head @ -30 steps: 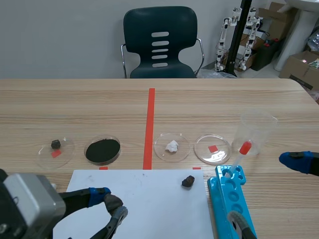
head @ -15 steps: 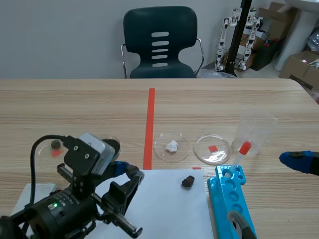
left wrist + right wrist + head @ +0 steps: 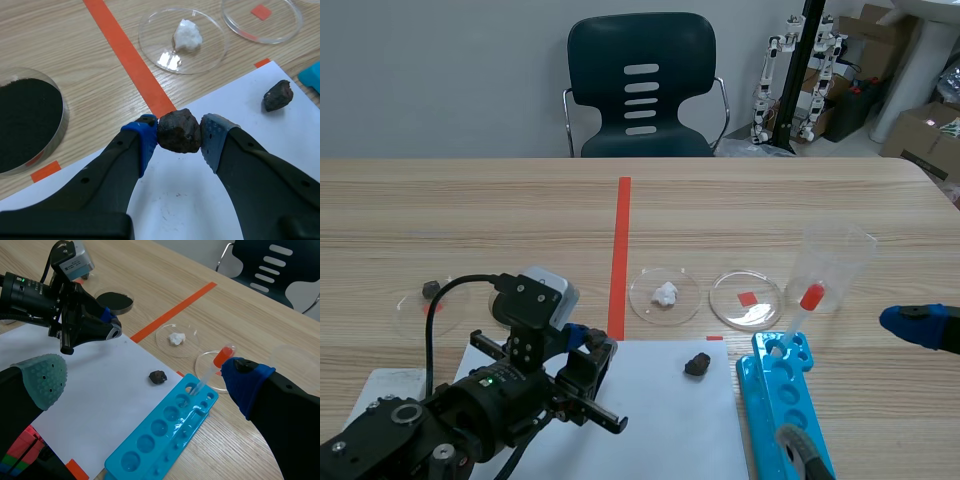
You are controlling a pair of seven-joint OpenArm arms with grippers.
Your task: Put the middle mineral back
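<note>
Counting along the table [image 3: 770, 200] now: petri dishes [image 3: 765, 312], one, two, three, four in a row. And the dark rock [image 3: 697, 364] tally: three, with one in the dish nearest the left edge, one on the paper [image 3: 660, 430] and one pinched in the left gripper [image 3: 179, 132]. Single white lump [image 3: 665, 293]. One sheet of paper. One beaker [image 3: 832, 262], one red-bulbed dropper [image 3: 809, 298], one blue well tray [image 3: 790, 400] by the near right corner. One chair [image 3: 640, 85] past the far edge.

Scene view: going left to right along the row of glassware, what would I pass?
Dish with a small dark rock → dish of black powder → dish with a white lump → empty dish → clear beaker holding a red-bulbed dropper.
</note>
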